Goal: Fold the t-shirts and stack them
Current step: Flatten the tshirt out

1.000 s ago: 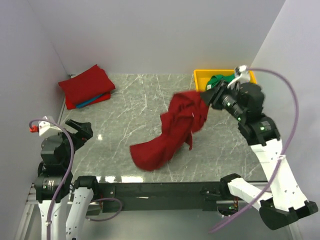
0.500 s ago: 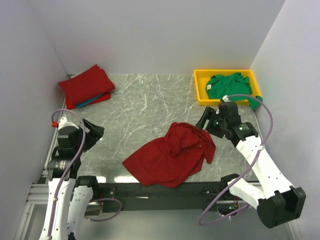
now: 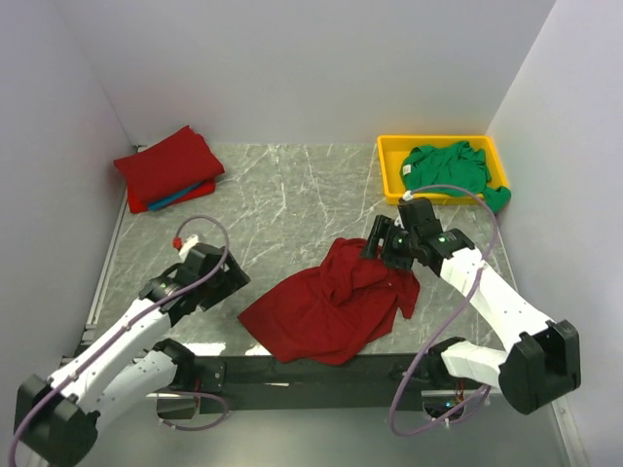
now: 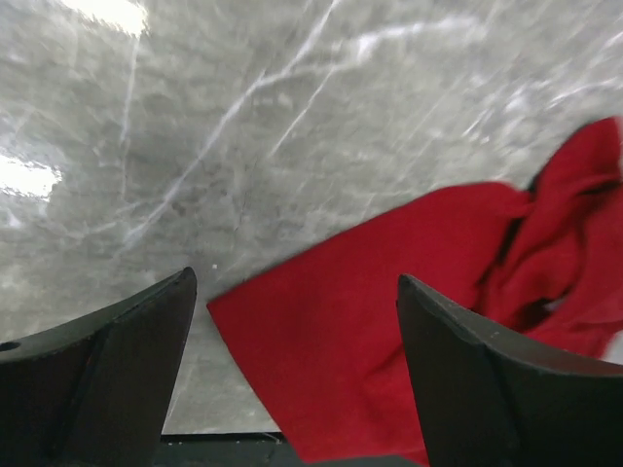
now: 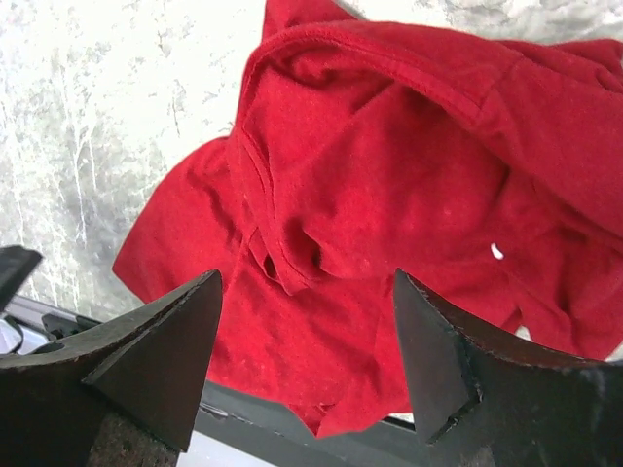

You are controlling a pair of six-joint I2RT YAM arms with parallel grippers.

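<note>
**Item under handling.** One dark red t-shirt lies crumpled on the counter. It is on the arm-base side of the yellow tray, diagonally off the tray's near corner and well apart from it. The half farther from the tray is fairly flat and the half nearer it is bunched in folds.

**Handling assessment.** Judged light, limp and not fragile. It will sag and bunch when lifted, and will likely slide on the polished stone if dragged. The best holds appear to be the flat free corner on the side away from the tray and the seamed edge within the bunched part. Each should be pinched through as few layers as possible, since a grip in the heaped middle would probably lift a wad.

**Claws.**
- The left claw has its fingers apart and nothing between them. It sits low beside that free corner.
- The right claw is also spread and empty, directly over the bunched part.

**Containers.** The tray holds one green t-shirt, unfolded, with part of it spilling over the rim. Nothing else can be seen in it.

**Other stock.** A folded stack of red shirts, with a blue edge showing near its bottom, rests against the same back wall as the tray, at the opposite corner.
</note>
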